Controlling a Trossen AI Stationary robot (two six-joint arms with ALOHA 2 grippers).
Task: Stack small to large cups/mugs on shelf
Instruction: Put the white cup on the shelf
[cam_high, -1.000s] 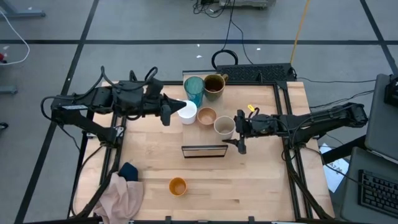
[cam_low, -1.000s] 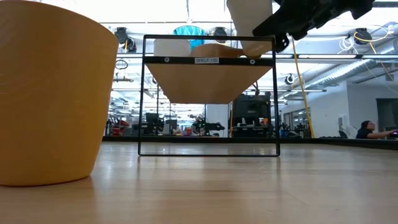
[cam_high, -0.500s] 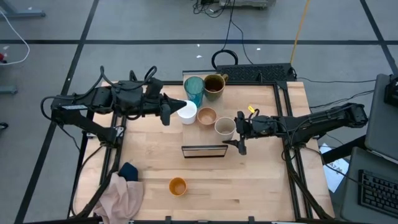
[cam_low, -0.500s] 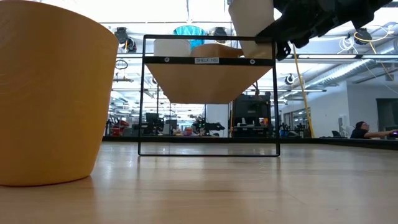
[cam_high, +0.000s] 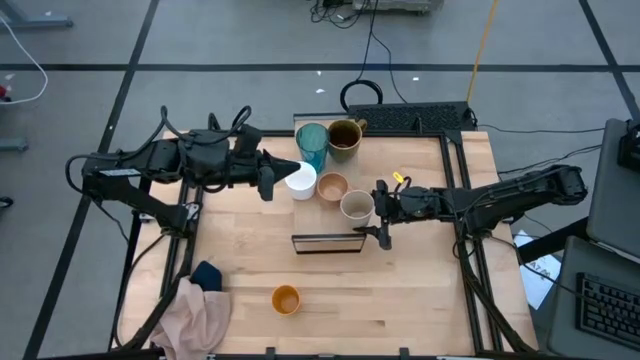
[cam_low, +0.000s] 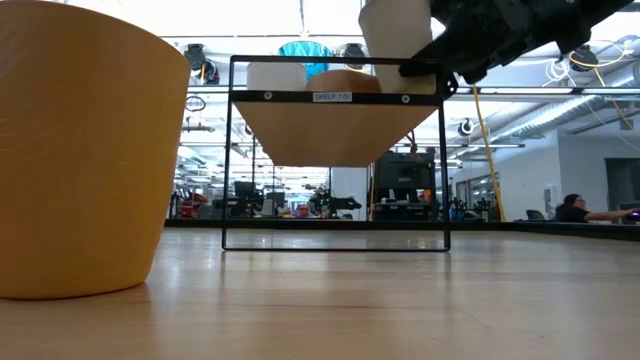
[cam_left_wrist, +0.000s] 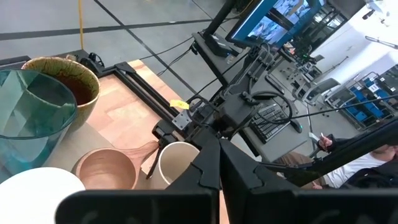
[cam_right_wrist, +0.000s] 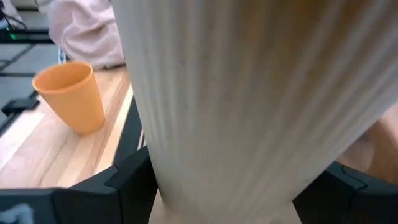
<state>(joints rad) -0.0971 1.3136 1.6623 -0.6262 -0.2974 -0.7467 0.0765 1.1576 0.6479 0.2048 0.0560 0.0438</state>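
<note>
On the shelf (cam_low: 335, 97) top stand a teal tumbler (cam_high: 312, 146), an olive-brown mug (cam_high: 345, 134), a white mug (cam_high: 300, 182) and a tan wooden cup (cam_high: 332, 187). My right gripper (cam_high: 372, 210) comes in from the table's right and is part open around the small beige cup (cam_high: 357, 206) beside the wooden cup. In the low view the beige cup (cam_low: 398, 28) shows above the shelf's front edge. A small orange cup (cam_high: 286, 299) stands on its base on the table near the front. My left gripper (cam_high: 272, 180) is shut and hovers by the white mug. My right gripper has the beige cup's ribbed sides between its two fingers, one on each side. The fingers (cam_right_wrist: 121, 186) come nearly level from the table's right. The cup is upright with its mouth up, its base at the shelf top (cam_low: 400, 62); whether it rests there I cannot tell.
A pink cloth (cam_high: 195, 318) with a dark blue one (cam_high: 207, 273) lies at the table's near left corner. A keyboard (cam_high: 410, 118) sits past the far edge. The shelf's dark open end (cam_high: 325, 243) faces the table's near side. Far off in the room sits a person (cam_low: 573, 207).
My right gripper has sunk a little and shifted slightly toward the table's left with the beige cup, which stays upright and now sits lower against the shelf's top edge.
</note>
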